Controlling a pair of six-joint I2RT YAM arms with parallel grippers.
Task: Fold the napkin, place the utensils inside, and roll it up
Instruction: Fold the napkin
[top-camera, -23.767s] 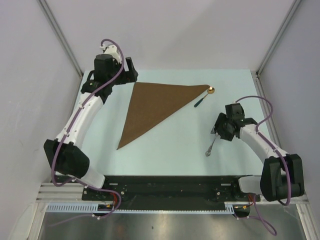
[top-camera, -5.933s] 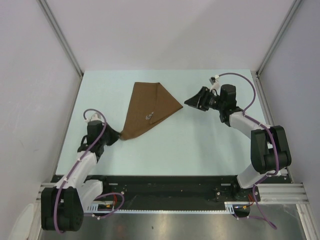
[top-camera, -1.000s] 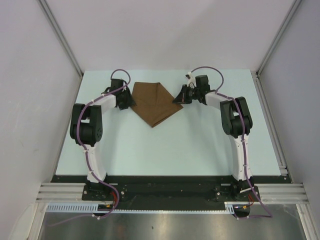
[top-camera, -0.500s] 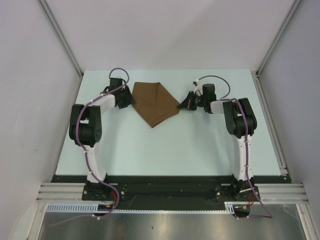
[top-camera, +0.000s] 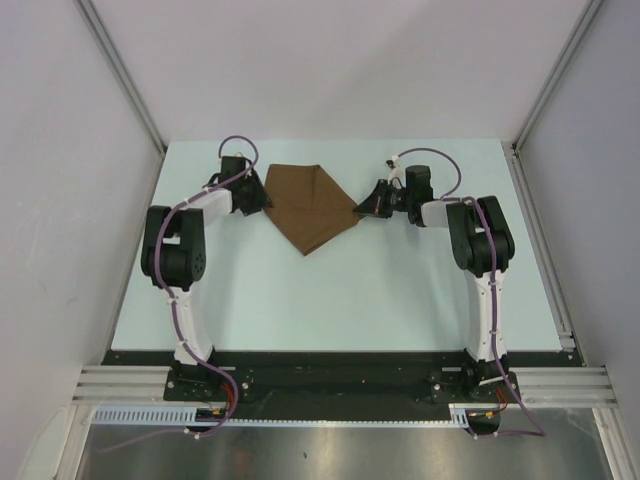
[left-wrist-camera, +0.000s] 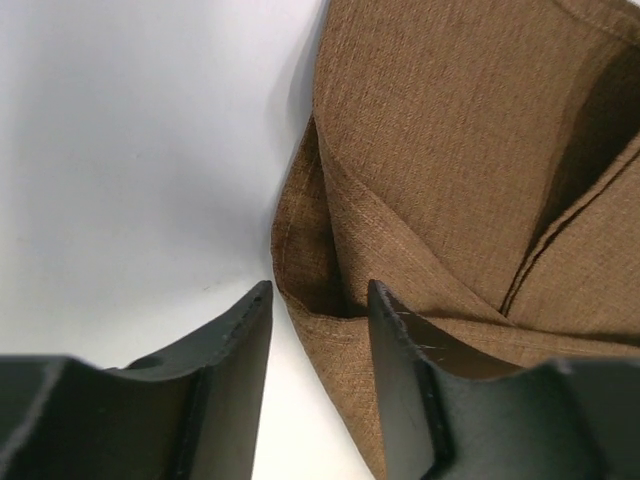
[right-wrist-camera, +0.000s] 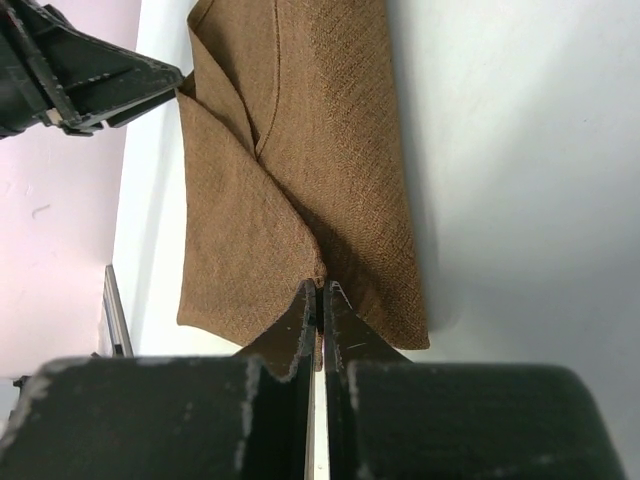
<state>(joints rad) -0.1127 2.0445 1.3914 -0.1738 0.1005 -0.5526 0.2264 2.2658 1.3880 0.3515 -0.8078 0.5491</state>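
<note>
The brown napkin (top-camera: 310, 205) lies folded into a kite shape at the back middle of the table, with flaps overlapping (right-wrist-camera: 300, 130). The utensils are hidden. My left gripper (top-camera: 262, 198) is at the napkin's left corner. In the left wrist view its jaws (left-wrist-camera: 320, 300) stand apart, and the folded edge (left-wrist-camera: 450, 150) lies between them against the right finger. My right gripper (top-camera: 365, 207) is at the right corner. Its fingers (right-wrist-camera: 320, 290) are shut on a pinched ridge of the napkin.
The pale table (top-camera: 330, 290) ends at metal rails on both sides, and grey walls stand beyond them. Both arms reach far back, elbows bent outward. The left gripper's black body (right-wrist-camera: 90, 80) shows across the napkin in the right wrist view.
Over the last second my right gripper shifted a little rightward and nearer along the napkin's right corner. The left gripper stayed at the left corner. The napkin's outline is nearly unchanged.
</note>
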